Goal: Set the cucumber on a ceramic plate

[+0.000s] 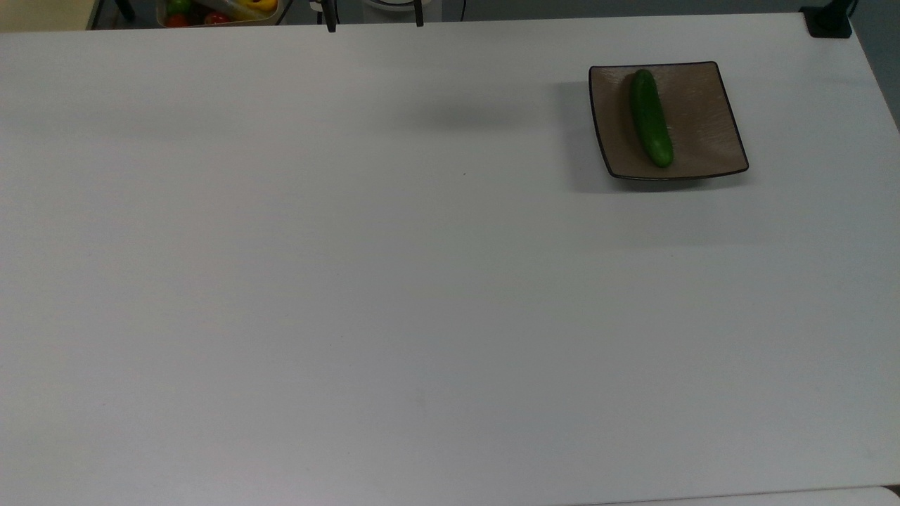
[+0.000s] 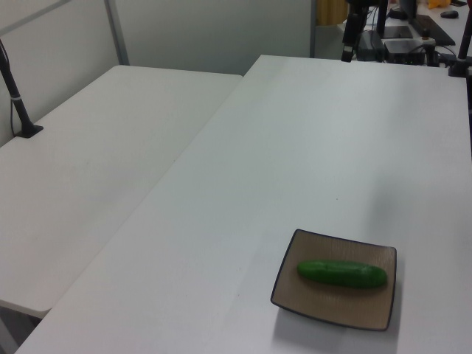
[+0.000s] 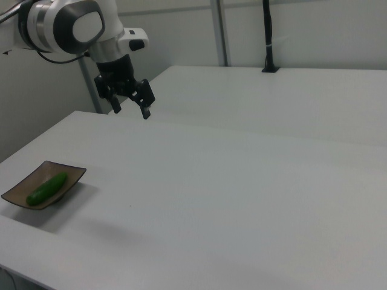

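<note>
The dark green cucumber lies lengthwise on the square brownish ceramic plate, which stands near the top view's right rear corner of the white table. The cucumber rests alone on the plate in the left view. In the right view the cucumber and plate sit at the left. My gripper hangs high above the table's far edge, well away from the plate, open and empty. Its fingertips show at the top view's upper edge.
A bin of coloured vegetables stands beyond the table's back edge. A black clamp grips the table's right rear corner. A second white table adjoins at the left view's left, with a black post on it.
</note>
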Available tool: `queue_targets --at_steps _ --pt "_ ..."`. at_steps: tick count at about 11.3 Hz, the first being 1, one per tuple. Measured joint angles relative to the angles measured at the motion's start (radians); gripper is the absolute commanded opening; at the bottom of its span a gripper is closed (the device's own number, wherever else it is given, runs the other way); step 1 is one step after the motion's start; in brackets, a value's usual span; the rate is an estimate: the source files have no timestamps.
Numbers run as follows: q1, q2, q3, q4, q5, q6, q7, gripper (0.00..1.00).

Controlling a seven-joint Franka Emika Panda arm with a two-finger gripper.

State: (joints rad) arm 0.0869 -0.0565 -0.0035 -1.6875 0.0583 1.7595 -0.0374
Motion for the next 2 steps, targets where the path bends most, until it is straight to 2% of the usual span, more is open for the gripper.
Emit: queue_targets --at_steps 2 --pt "-0.001 -0.003 0.0 0.001 0.001 0.0 -0.001 1.0"
